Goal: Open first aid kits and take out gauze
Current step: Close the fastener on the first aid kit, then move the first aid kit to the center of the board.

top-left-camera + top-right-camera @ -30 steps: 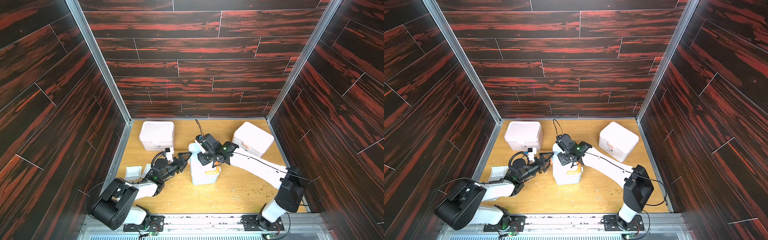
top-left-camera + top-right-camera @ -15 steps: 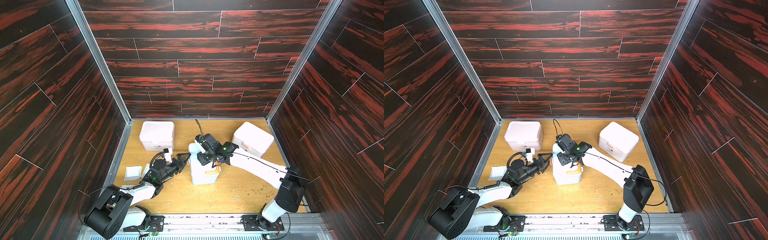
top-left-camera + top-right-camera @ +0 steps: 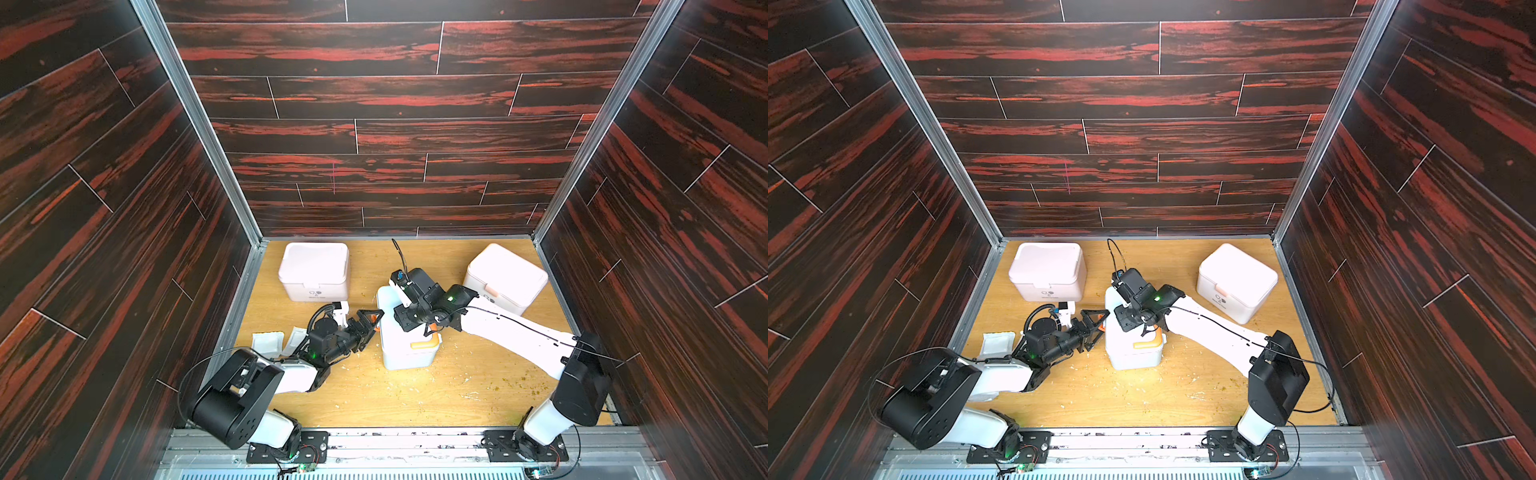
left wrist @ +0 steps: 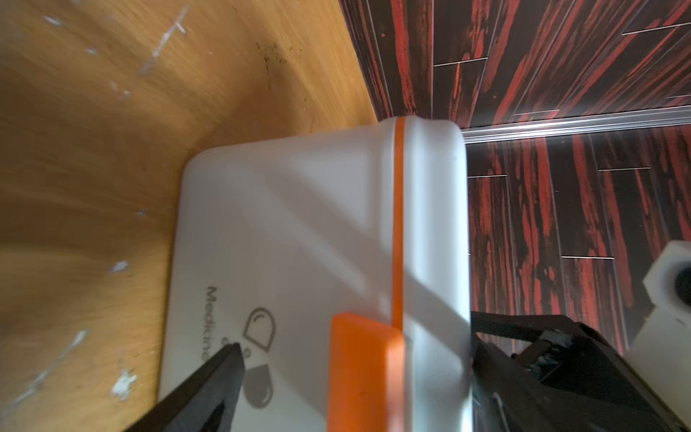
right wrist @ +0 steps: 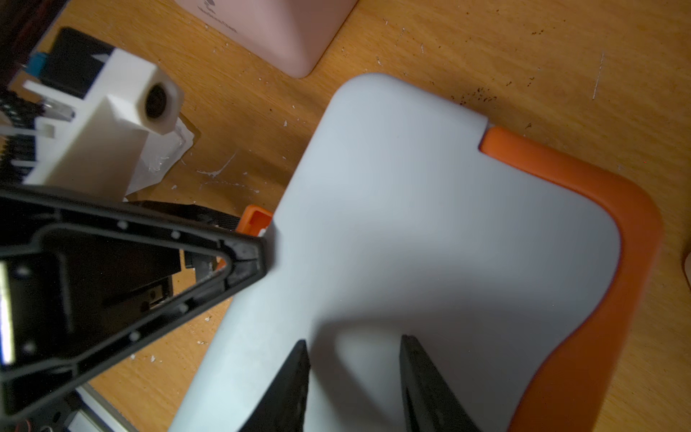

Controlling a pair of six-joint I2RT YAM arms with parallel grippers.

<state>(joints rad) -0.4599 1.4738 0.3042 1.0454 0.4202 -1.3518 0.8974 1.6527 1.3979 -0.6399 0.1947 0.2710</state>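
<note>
Left arm (image 3: 291, 374) shifted, three kits (image 3: 405, 345) (two gauze (image 3: 268, 343))

blue-white kit (image 5: 411, 224): smooth matt plastic | floor (image 3: 415, 386): scuffed wood

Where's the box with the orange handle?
In both top views, the pale blue plastic box with an orange handle stands centrally, left tool beside it, right tool above its lid.

Blue-white kit (image 3: 405, 351) lid partly under right arm; gauze packet (image 3: 296, 338) partly behind left arm; logo text (image 4: 210, 318) cut short.
</note>
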